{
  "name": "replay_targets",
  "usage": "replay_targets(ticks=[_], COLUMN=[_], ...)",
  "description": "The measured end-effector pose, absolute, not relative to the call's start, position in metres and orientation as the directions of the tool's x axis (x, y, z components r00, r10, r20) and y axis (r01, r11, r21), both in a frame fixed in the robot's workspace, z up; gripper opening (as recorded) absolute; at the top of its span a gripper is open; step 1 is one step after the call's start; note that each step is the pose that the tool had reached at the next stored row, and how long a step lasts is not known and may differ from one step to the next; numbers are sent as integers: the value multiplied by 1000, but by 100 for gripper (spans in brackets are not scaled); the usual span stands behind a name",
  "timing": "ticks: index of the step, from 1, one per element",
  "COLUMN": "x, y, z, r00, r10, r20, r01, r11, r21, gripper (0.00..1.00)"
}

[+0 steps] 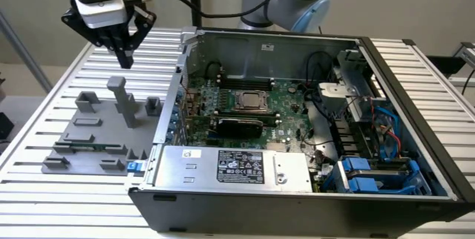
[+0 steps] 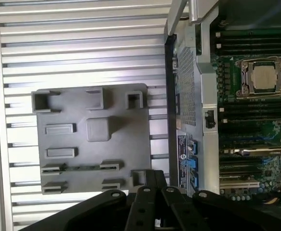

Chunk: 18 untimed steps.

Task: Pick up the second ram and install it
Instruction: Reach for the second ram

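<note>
The second ram (image 2: 80,167) stands on its long edge in a low slot of the holder (image 2: 140,144), a thin green strip between two clips at the holder's edge. The slatted counter (image 1: 44,194) carries the holder. The open case (image 1: 297,211) stands just beside the holder. The jaws hang above the holder near its tall post (image 1: 122,103), pressed together and pinching nothing.

The biggest risk seems to be the post. A low, straight path toward the ram could strike it and shove the holder, which looks loose on the counter. Jaws that come down pressed together would land on the ram's top edge instead of straddling it, and could chip it. A skewed pinch on so thin a board would likely tilt it in the clips.
</note>
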State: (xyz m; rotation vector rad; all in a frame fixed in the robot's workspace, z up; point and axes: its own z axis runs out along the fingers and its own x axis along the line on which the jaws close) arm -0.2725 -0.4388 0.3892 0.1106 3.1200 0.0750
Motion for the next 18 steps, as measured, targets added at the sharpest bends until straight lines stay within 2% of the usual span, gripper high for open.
replay_targets(ticks=[18], x=[-347], y=[-458], z=[377], r00=[-997], r10=[71], r20=[-12], r01=[70], r11=[996], r21=[48], gripper=[11])
